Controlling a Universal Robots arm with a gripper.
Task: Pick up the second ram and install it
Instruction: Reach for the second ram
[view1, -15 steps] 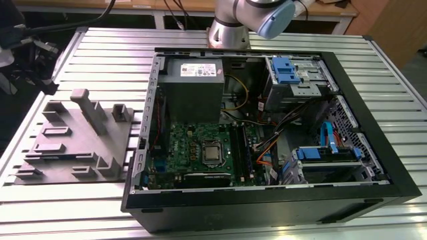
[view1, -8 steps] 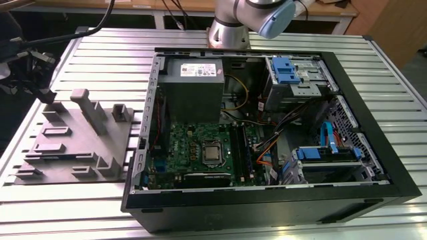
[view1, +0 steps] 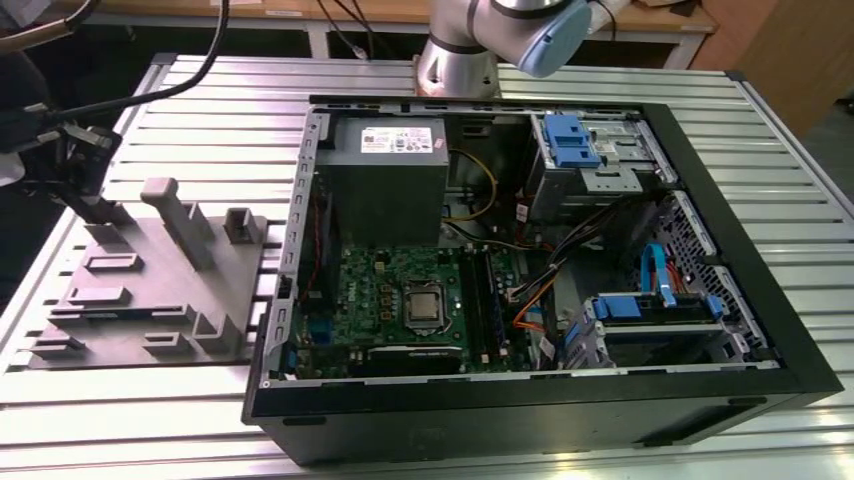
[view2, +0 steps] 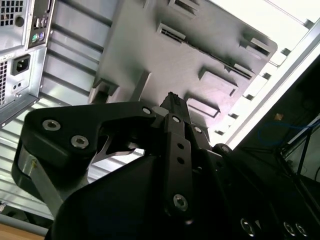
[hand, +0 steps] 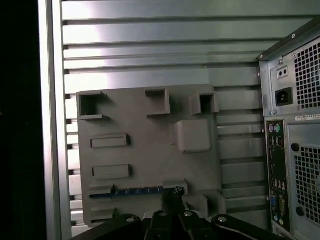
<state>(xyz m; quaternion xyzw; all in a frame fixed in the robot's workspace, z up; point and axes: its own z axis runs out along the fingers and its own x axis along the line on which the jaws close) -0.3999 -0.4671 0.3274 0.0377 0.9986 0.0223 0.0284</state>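
The second ram (hand: 132, 191) is a thin blue-green strip standing on edge in a slot of the grey moulded fixture (hand: 150, 150). In the first wrist view my gripper (hand: 172, 196) is shut, its tips just past one end of the strip with nothing held. The second wrist view has the gripper (view2: 172, 99) hanging a little above the fixture (view2: 165, 55). In the exterior view the gripper (view1: 96, 210) is over the far corner of the fixture (view1: 147, 300), at the exterior view's left. The motherboard (view1: 400, 290) lies in the open case, with long black memory slots (view1: 487, 300) beside it.
The open black computer case (view1: 747, 330) fills the exterior view's right, with a power supply (view1: 387, 170) and blue drive brackets (view1: 567, 140). The case's rear panel (hand: 295, 150) stands close to the fixture. A tall grey post rises from the fixture. The slatted metal table (view1: 200, 100) carries everything.
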